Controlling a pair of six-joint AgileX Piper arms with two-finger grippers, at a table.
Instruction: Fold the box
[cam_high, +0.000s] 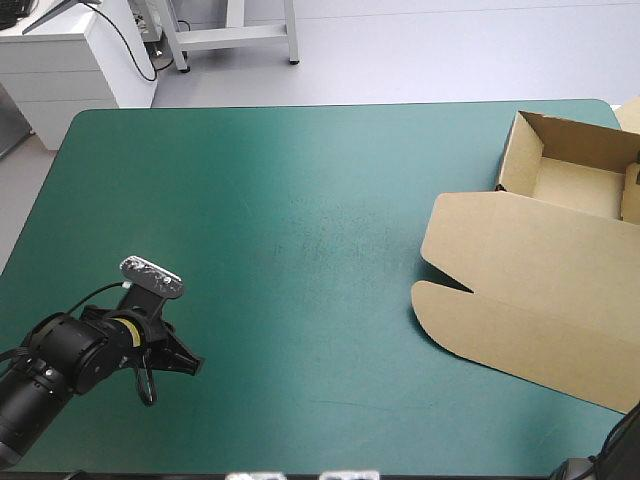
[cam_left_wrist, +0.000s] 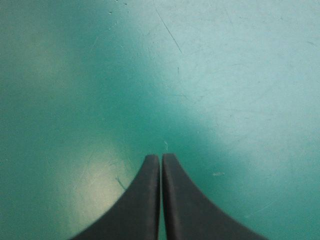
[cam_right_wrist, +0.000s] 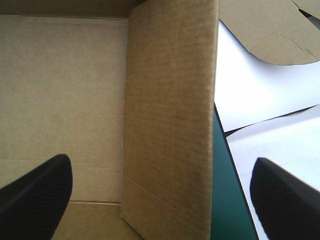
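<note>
The right gripper (cam_right_wrist: 161, 166) is open, its black fingers (cam_right_wrist: 37, 192) wide apart, and an upright wall of the box (cam_right_wrist: 170, 115) shows between them; nothing is held. The box is an open tray at the far right of the teal-green cover (cam_high: 300, 220), its lid (cam_high: 520, 290) lying flat. The brown board looks light and stiff and should bend only at its creases, so I would pinch the thin wall near its top edge. The left gripper (cam_left_wrist: 161, 157) is closed on nothing, well apart from the box.
</note>
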